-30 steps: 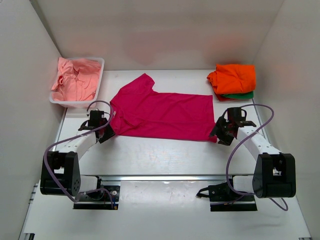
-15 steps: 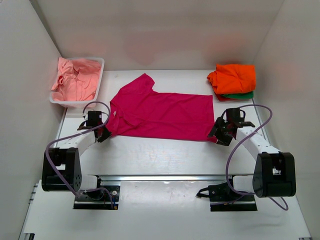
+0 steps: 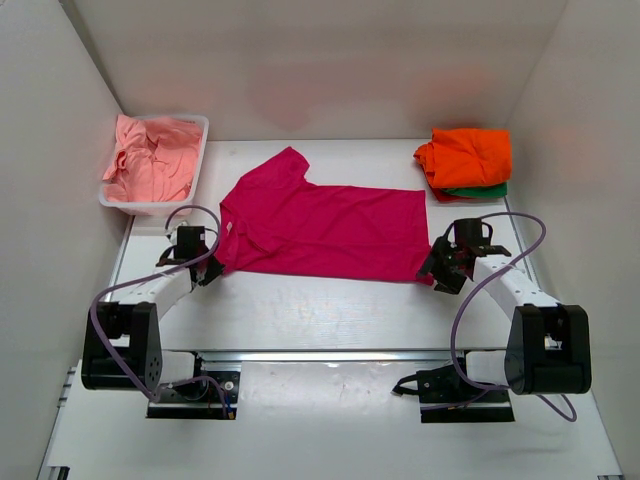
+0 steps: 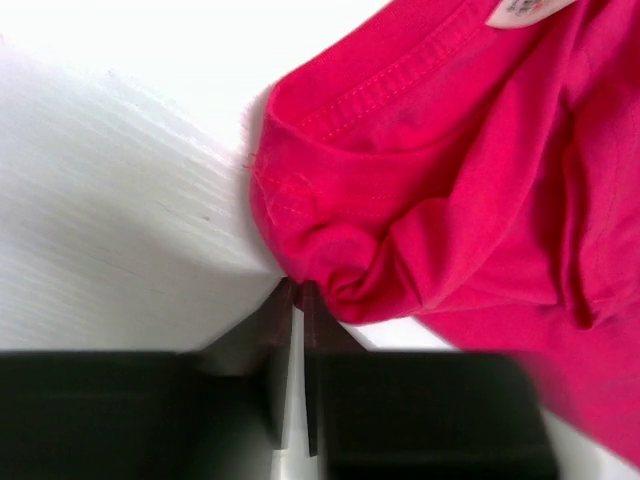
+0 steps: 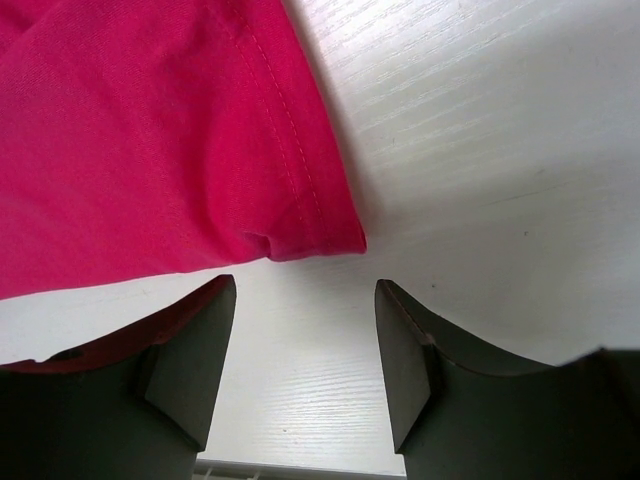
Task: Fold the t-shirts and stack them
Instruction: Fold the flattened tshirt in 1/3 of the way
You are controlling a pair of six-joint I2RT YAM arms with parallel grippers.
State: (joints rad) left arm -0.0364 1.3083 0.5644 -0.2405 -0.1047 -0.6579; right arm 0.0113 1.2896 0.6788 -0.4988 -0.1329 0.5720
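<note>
A: Quick one. Where's the shirt?

B: The magenta t-shirt (image 3: 320,225) lies flat on the table (image 3: 330,310), dead centre. Its neck end points to 9 o'clock and its hem to 3. An orange t-shirt (image 3: 465,155) sits folded on a green t-shirt (image 3: 480,189) at 2 o'clock. The salmon pink t-shirts (image 3: 150,160) are heaped in the tub (image 3: 140,207) at 10.

A: Grippers?

B: The left gripper (image 3: 205,262) is at the shirt's 8 o'clock corner. In the wrist view its fingers (image 4: 275,340) are nearly pressed together, with only a slit between them. Shoulder cloth is bunched at the tips, beside the collar (image 4: 400,70). It looks like a thin pinch right on the seam. The right gripper (image 3: 440,270) is at 4 o'clock with its fingers (image 5: 190,350) spread. The hem corner (image 5: 335,235) is just ahead of the gap, not gripped.

A: Step?

B: My read is that it's taking both near corners for the first lengthwise fold, toward 12.

A: How to do it well?

B: Right side first. Slide forward until the hem corner sits well between the fingers, then close on both layers. The left bite seems shallow, so I'd re-grip deeper before lifting, else it slips out. Lift both ends together and low, with the near edge taut. Carry them to the far edge, line up the edges, lay down, then let go. An uneven lift would skew the fold.
</note>
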